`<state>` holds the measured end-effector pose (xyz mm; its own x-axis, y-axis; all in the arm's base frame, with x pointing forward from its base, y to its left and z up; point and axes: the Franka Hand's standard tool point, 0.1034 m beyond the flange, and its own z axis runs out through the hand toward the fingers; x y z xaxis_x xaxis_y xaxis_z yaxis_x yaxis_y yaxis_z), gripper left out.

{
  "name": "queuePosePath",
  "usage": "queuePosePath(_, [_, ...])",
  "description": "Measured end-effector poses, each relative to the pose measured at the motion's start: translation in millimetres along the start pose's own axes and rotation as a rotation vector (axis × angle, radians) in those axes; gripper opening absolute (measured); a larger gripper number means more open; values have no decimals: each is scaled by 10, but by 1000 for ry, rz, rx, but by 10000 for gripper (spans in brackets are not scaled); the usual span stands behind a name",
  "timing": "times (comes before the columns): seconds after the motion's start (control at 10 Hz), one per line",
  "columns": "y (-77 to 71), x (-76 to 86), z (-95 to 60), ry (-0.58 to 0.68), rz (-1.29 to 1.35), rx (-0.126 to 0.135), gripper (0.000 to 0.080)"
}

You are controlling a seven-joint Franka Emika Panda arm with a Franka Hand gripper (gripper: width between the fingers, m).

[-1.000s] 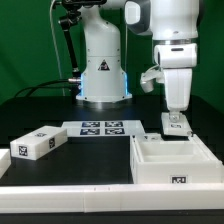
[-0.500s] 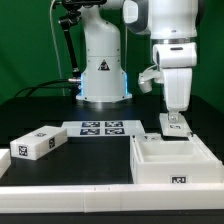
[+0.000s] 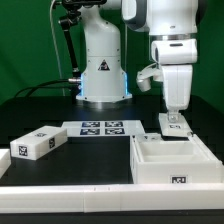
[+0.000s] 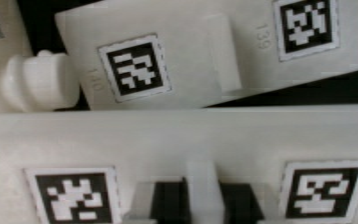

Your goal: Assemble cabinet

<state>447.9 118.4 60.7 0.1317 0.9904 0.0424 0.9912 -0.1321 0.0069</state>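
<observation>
Black surface point(image 3: 100, 155), white robot base point(image 3: 103, 70) behind. My end effector point(image 3: 175, 123) narrow, fingers point(image 4: 163, 203) seemingly pinching thin white tagged plastic panel point(image 4: 194, 145) at rear of open white box-shaped plastic cabinet body point(image 3: 165, 173), exterior view's right. Step, I judge: seating panel. Next: align edges, press down gently.

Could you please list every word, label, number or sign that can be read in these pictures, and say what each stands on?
Words, brand names, numbers: none readable in either view.
Black triangular sign on the white robot base: its symbol is too small to read.
Square black-and-white fiducial tags on the white plastic cabinet panels and the thin flat white marker board: coded patterns only, no text.
</observation>
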Motion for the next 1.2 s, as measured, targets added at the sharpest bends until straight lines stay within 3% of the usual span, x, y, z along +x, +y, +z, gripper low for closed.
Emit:
queuePosePath(0.4, [64, -13, -12, 3, 3, -6, 70])
queuePosePath(0.7, [86, -37, -2, -4, 8, 8, 70])
queuePosePath(1.2, [85, -48, 5, -4, 11, 10, 70])
